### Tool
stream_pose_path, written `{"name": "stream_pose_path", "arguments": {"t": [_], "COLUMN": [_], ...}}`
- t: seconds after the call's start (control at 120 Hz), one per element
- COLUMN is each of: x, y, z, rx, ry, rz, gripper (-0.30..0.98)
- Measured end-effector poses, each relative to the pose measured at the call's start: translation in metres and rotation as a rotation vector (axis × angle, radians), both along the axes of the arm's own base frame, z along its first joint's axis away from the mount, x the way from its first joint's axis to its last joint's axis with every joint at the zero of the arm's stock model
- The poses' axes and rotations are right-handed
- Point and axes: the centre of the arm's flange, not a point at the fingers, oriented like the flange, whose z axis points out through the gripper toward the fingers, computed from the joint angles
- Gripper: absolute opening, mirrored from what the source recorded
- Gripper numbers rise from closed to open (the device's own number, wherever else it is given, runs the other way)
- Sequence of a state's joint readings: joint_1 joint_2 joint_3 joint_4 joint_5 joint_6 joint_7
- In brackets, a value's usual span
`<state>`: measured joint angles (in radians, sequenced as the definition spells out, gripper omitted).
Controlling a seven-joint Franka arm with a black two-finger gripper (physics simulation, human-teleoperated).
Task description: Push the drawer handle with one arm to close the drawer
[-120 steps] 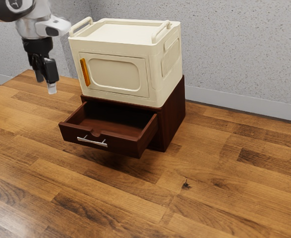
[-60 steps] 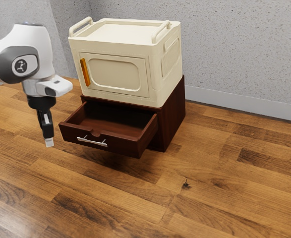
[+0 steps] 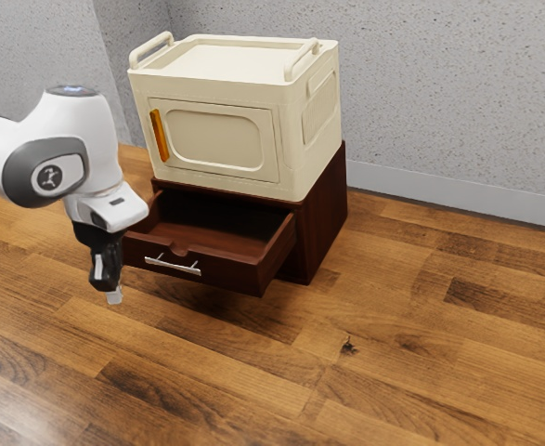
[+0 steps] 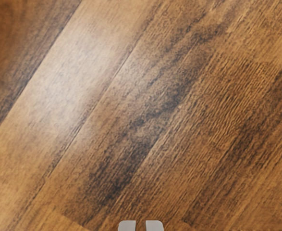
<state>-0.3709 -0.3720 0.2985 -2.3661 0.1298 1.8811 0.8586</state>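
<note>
In the exterior view my gripper (image 3: 114, 296) points down in front of the drawer's left end, to the left of the silver handle (image 3: 174, 267). The dark brown drawer (image 3: 221, 275) stands pulled out from its cabinet (image 3: 323, 216), with nothing seen inside. Part of the drawer front's left end is hidden behind my hand. No contact with handle or drawer can be made out. In the wrist view the gripper (image 4: 141, 226) shows two pale fingertips, a narrow gap apart, with wooden surface between them.
A cream box (image 3: 214, 139) with an orange handle (image 3: 160, 136) and two top rails sits on the cabinet. Wooden planks (image 3: 383, 372) spread around and in front of it, and a speckled grey wall (image 3: 439, 84) stands behind.
My hand has come down from the upper left and then shifted right and lower, toward the drawer's front. The drawer, handle and cream box have not moved.
</note>
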Motion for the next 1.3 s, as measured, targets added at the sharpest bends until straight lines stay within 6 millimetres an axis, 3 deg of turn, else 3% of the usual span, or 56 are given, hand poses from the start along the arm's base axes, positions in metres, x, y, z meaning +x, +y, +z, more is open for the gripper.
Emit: {"name": "stream_pose_path", "arguments": {"t": [0.258,0.4,1.083,1.3], "x": [0.003,0.014,0.072,0.081], "y": [-0.034,-0.040,-0.035,-0.013], "z": [-0.001,0.002,-0.021,-0.037], "rx": [0.025,0.047,0.090,0.099], "ry": [-0.081,-0.133,-0.251,-0.234], "rz": [-0.210,-0.276,-0.363,-0.333], "gripper": [-0.10,-0.10,-0.10,-0.10]}}
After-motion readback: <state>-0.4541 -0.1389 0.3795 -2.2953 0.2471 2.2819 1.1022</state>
